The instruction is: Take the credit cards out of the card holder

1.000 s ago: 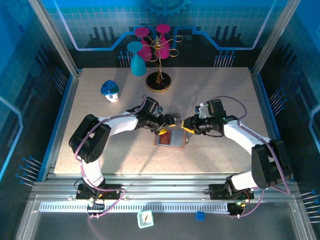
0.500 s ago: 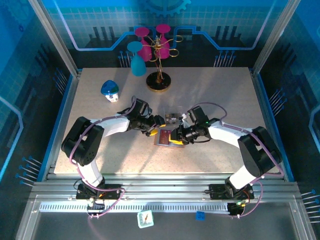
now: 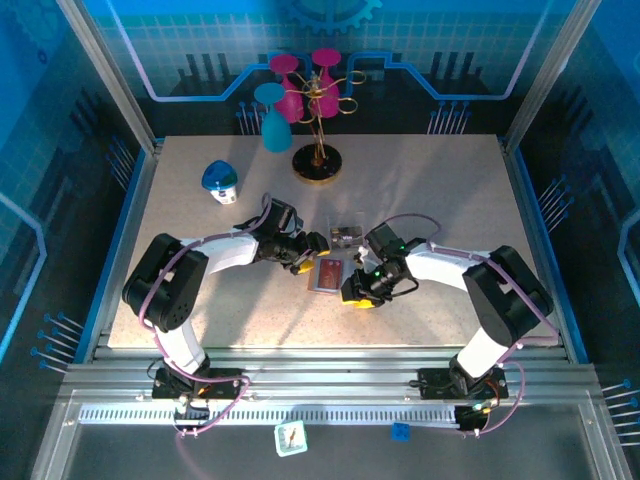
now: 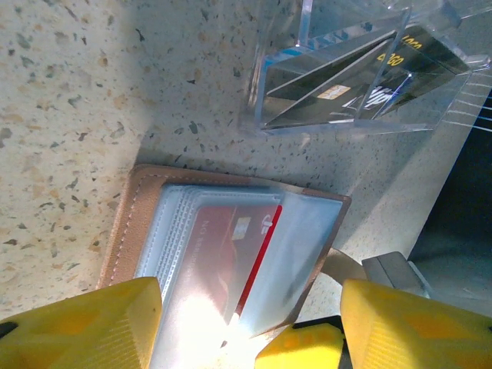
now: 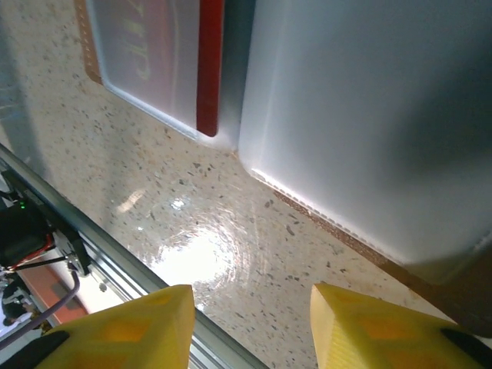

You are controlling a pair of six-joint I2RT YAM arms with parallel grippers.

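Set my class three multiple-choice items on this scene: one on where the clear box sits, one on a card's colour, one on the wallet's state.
1. Relative to the wallet, the clear box lies: A) on top B) beyond it, toward the table's far edge C) at the near edge.
2. The card in the wallet's pocket is: A) green B) white C) red.
3. The wallet is: A) open flat B) folded shut C) lifted.
Key: 1B, the box sits farther up the table; 2C, red shows through the pocket; 3A, its inner panels face up.
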